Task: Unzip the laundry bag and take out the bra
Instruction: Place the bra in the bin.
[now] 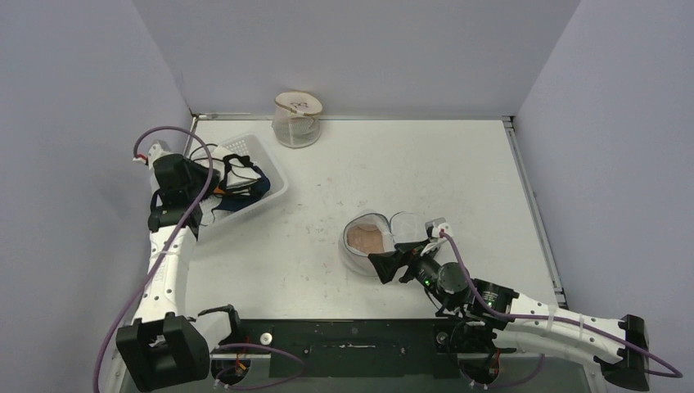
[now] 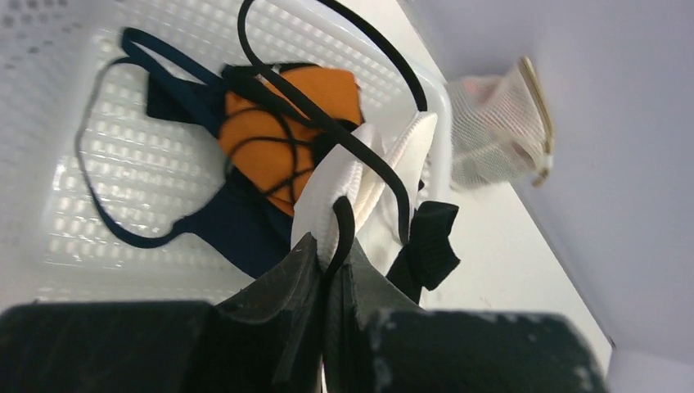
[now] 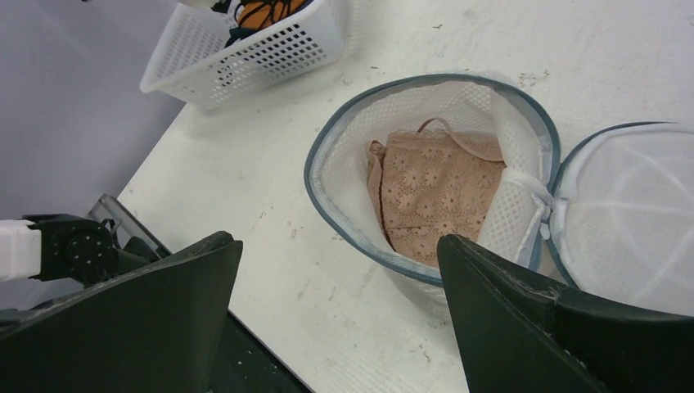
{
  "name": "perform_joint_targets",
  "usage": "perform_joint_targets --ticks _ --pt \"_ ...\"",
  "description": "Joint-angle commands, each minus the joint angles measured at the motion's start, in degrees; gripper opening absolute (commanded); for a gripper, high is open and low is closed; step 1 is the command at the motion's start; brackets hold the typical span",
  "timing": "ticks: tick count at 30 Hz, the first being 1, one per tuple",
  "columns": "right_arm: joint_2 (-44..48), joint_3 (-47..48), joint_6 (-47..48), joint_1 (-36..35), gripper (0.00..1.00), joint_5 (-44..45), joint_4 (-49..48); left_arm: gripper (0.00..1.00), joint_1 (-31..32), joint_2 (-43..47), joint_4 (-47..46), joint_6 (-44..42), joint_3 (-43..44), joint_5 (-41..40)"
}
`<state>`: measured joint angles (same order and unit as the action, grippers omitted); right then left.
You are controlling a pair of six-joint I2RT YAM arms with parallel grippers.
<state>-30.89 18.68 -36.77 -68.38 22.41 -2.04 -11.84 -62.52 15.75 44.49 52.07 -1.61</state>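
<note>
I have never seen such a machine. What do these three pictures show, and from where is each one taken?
These are two robot arms bolted at the near edge of a table. One picture looks down from above; the other two come from a small camera on each wrist. The left end effector is shut on a black strap, next to a white padded cup, over a white basket of garments. The right end effector stands open beside the unzipped laundry bag, whose lid lies flipped aside. A beige lace bra lies inside it. Another mesh bag stands by the back wall.
</note>
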Motion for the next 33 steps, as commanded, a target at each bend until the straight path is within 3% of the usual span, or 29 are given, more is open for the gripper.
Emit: perform_joint_targets --ticks 1,3,5,20,22,25,27,33 --pt "1.2 -0.8 -1.2 -1.2 0.95 -2.0 -6.0 0.0 -3.5 1.0 -3.8 1.0 -2.6 -7.1" --pt "1.0 -1.9 -1.8 -1.6 0.95 -3.2 -7.3 0.0 -4.3 1.0 -8.0 2.3 -6.7 -11.0" --pt "0.9 -2.2 -2.2 -2.3 0.95 -3.5 -7.0 0.0 -6.5 -0.2 -11.4 3.5 -9.0 -8.5" --pt "4.8 -2.5 0.0 -4.3 0.96 -2.0 -3.5 0.0 -11.1 -15.9 -23.4 5.3 -10.1 -3.8" --pt "5.0 -2.1 0.6 -4.3 0.95 -1.8 -2.8 0.09 -11.0 -15.6 -23.5 5.3 -10.2 -3.8" --pt "5.5 -1.6 1.4 -4.3 0.96 -1.3 -2.1 0.38 -10.9 -13.8 -22.2 5.2 -10.6 -4.3" --pt "5.7 -1.2 1.9 -4.4 0.96 -1.0 -1.8 0.49 -10.8 -12.0 -20.9 5.2 -10.5 -4.8" --pt "6.0 -0.6 2.6 -4.4 0.95 -0.7 -1.2 0.68 -10.0 -3.6 -10.1 4.6 -9.1 -8.4"
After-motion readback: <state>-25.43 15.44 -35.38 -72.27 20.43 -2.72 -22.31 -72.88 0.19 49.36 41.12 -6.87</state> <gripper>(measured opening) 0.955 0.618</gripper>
